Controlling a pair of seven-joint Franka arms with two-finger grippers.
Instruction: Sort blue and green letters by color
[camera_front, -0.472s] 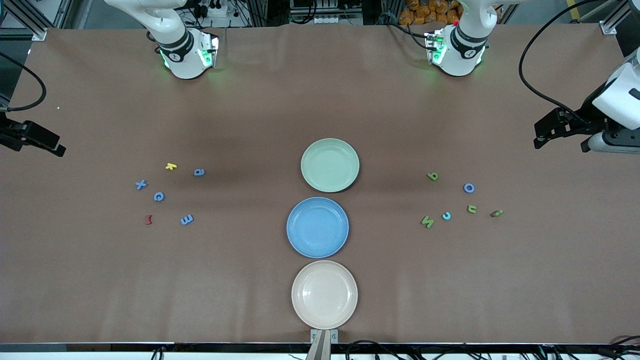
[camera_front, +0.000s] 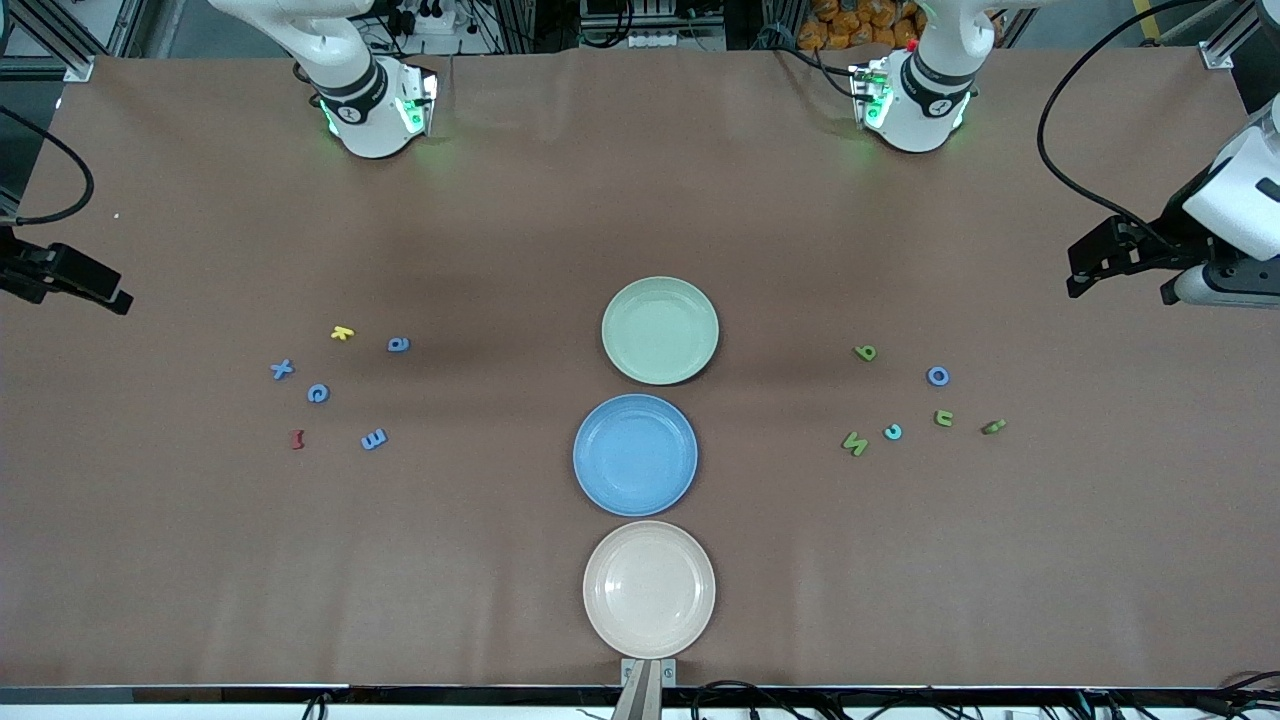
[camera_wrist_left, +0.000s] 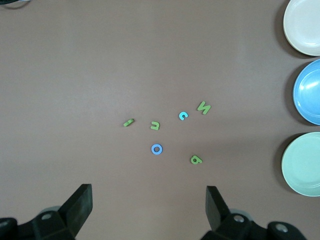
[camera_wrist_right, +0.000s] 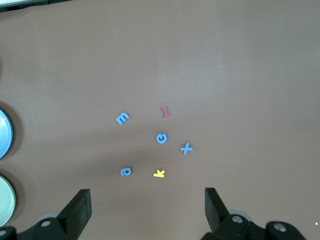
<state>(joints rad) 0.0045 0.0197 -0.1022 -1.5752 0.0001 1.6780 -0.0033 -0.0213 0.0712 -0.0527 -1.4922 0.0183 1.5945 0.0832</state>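
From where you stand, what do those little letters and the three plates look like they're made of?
The blue and green letters look like matte foam or soft plastic: flat, dull, no glare. The green plate, blue plate and beige plate look like smooth plastic with a faint sheen.

Three plates (camera_front: 660, 330) fill the table's middle, with bare cloth (camera_front: 500, 250) between them and each letter cluster.

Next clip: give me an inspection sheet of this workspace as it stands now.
Surface: brown table cover, flat.
Job's things: blue letters at the right arm's end; green letters at the left arm's end with a blue ring and a light blue c. Green plate, blue plate and cream plate bare.
Clutter: yellow letter, dark red letter.
Hands: left hand and right hand open, waiting high.
Cables: black cable.
Surroundings: orange packages and a metal frame behind the table.
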